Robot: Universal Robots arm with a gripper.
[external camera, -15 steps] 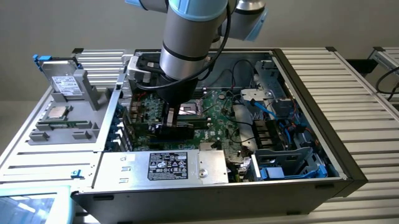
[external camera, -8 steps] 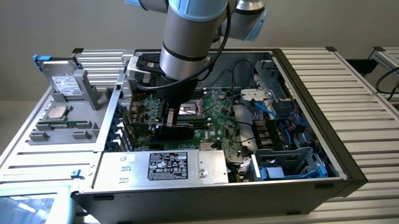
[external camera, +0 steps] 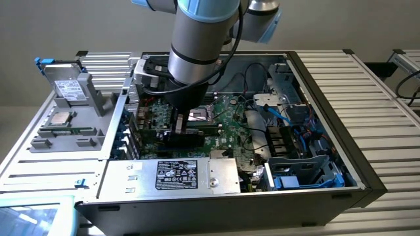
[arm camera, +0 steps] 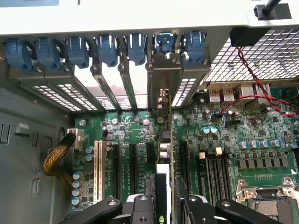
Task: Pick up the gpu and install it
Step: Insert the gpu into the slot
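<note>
Green-and-black gpu (arm camera: 164,172), thin and flat, standing on edge among the long black slots (arm camera: 132,168) of the big green motherboard (arm camera: 224,140), silver bracket (arm camera: 163,81) end up against perforated metal slot covers (arm camera: 56,93) beneath a row of blue plastic clips (arm camera: 107,49). Opening astride the gpu's two faces: black metal claw (arm camera: 166,205) with bolted, blocky fingers (arm camera: 140,210). Near the middle of the exterior view, smooth silver-grey arm (external camera: 196,49) angled steeply down into the open steel case (external camera: 354,172), lower end leaning a little toward the exterior view's left, wrist low over the motherboard.
</note>
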